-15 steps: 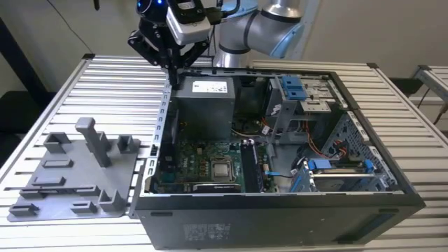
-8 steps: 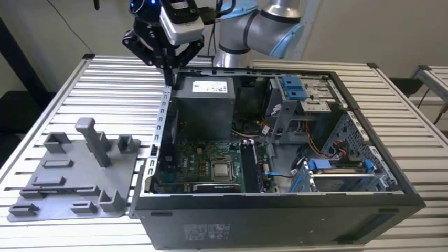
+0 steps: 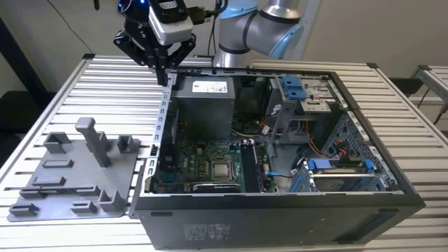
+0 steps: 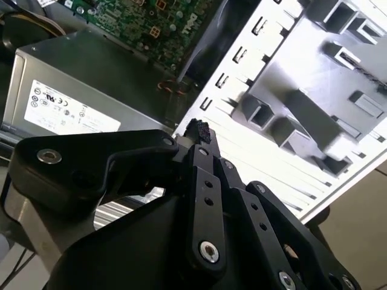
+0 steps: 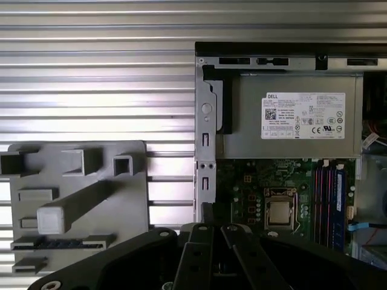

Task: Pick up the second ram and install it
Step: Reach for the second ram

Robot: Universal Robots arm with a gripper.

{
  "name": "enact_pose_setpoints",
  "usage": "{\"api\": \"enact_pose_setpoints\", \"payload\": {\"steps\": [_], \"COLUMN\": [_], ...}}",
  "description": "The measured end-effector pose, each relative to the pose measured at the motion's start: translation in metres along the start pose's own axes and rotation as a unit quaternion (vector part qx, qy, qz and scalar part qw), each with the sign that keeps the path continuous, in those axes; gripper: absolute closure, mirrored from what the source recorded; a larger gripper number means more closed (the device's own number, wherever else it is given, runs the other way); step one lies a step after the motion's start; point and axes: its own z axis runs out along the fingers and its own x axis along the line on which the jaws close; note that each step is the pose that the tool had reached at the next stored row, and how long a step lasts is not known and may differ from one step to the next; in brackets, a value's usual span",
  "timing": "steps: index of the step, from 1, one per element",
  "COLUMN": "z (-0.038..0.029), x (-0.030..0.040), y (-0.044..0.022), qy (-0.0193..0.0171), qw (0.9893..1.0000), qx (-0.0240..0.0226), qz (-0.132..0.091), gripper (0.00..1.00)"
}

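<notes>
Near edge first: the PC case lies open side up, its dark near wall close to the table's near edge, so not much room there. On the exterior view's left, the grey fixture plate sits near the case's left wall; in the first wrist view you get a gap of bare slats btwn the two. The second ram stands on its long edge in a long slot on the plate's near half, dark w/ a row of chips, well apart from the gripper. Farther back a tall post stands up, the tallest thing on the plate.

Inside the case: motherboard w/ the CPU socket near, ram slots just right of it, then the grey PSU box in the far left corner.

Now your gripper: it points straight down over the case's left wall at the PSU end, clear above the rim and touching nothing. Fingers are together, nothing visible btwn them. The arm bends in from the far side, beyond the case.

Surface is a slatted aluminium table, w/ open slats at far left, past the plate. Beyond it, a pale wall.
</notes>
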Motion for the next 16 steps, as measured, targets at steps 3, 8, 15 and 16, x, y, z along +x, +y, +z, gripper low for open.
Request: {"api": "enact_pose_setpoints", "payload": {"steps": [3, 8, 15, 16], "z": [0.0000, -0.0001, 0.0000, 0.0000], "x": [0.0055, 0.0133, 0.0256, 0.0275], "y": [-0.0002, -0.0004, -0.0011, -0.0013], "qy": [0.0000, 0.0001, 0.0001, 0.0001], "qw": [1.0000, 1.0000, 1.0000, 1.0000], "qx": [0.0000, 0.0000, 0.0000, 0.0000], "qz": [0.000, 0.000, 0.000, 0.000], "gripper": [0.89, 0.89, 0.89, 0.89]}}
